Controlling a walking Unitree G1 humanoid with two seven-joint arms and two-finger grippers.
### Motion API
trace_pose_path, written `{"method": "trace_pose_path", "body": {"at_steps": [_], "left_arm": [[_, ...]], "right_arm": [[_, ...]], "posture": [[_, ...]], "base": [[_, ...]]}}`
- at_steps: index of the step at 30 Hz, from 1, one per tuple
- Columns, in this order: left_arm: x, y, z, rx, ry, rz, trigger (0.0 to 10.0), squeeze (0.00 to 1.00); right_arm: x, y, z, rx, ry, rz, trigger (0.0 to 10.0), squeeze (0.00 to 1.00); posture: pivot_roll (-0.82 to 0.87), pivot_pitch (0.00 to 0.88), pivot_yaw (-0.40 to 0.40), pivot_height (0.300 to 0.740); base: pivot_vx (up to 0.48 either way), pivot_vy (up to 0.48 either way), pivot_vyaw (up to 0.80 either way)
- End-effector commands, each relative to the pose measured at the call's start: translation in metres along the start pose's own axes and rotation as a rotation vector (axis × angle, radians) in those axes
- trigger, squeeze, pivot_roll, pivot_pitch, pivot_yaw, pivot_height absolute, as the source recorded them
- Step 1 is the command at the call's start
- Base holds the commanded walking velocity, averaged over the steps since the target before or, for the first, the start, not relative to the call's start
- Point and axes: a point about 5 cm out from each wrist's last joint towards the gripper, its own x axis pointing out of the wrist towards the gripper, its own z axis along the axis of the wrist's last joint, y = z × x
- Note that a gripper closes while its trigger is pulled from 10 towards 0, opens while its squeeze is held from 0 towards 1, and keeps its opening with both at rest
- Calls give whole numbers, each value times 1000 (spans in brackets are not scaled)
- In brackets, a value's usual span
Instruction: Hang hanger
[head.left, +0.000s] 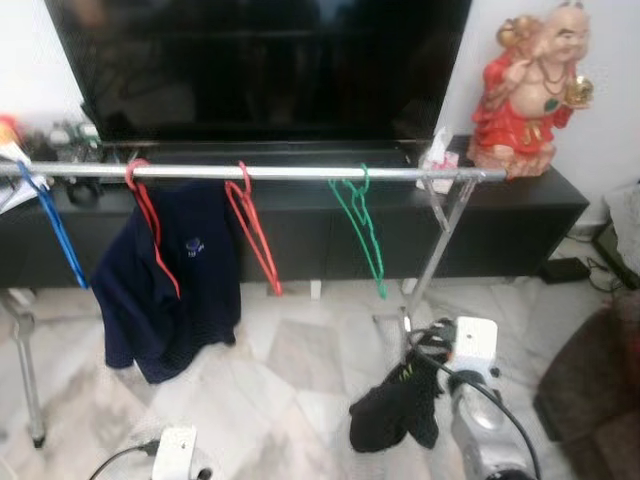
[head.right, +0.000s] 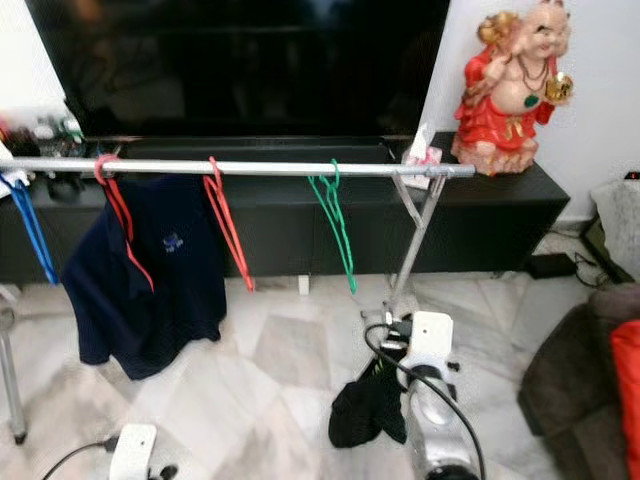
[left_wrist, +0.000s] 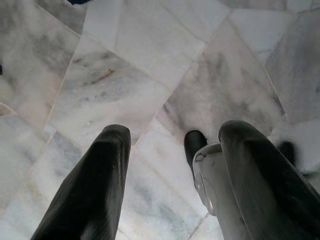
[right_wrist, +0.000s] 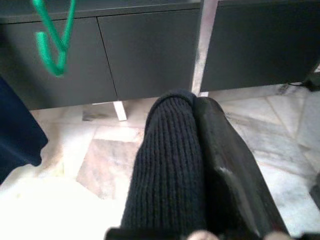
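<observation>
Ahead of me a dark television (head.left: 260, 60) stands on a long black cabinet (head.left: 500, 225). A red figurine (head.left: 528, 85) sits at its right end. The floor (head.left: 290, 380) is pale marble.

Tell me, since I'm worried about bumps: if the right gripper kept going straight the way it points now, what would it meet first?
The right gripper, shut on a black knit garment, points at the dark TV cabinet beyond the rack's metal leg. Probably the leg first, or the cabinet front just beside it; depth is unclear.
</observation>
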Motion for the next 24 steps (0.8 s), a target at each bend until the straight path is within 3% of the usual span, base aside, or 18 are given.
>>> {"method": "trace_pose_path", "body": {"at_steps": [1, 7, 11, 24], "left_arm": [[0, -4, 0, 2, 4, -4, 10000, 0], [0, -3, 3, -6, -19, 5, 10000, 0], [3, 1, 16, -39, -73, 34, 10000, 0], [0, 8, 96, -103, -496, 22, 10000, 0]], "right_arm": [[3, -7, 8, -1, -28, -19, 10000, 0], [3, -6, 7, 0, -22, -14, 10000, 0], [2, -5, 4, 0, -8, -9, 10000, 0], [-4, -7, -25, -35, 147, 3, 10000, 0]], "posture": [[-112, 0, -40, 740], [-109, 0, -40, 740], [-111, 0, -38, 740], [-112, 0, -32, 740]], "base": [[0, 0, 0], [0, 0, 0], [0, 0, 0], [0, 0, 0]]}}
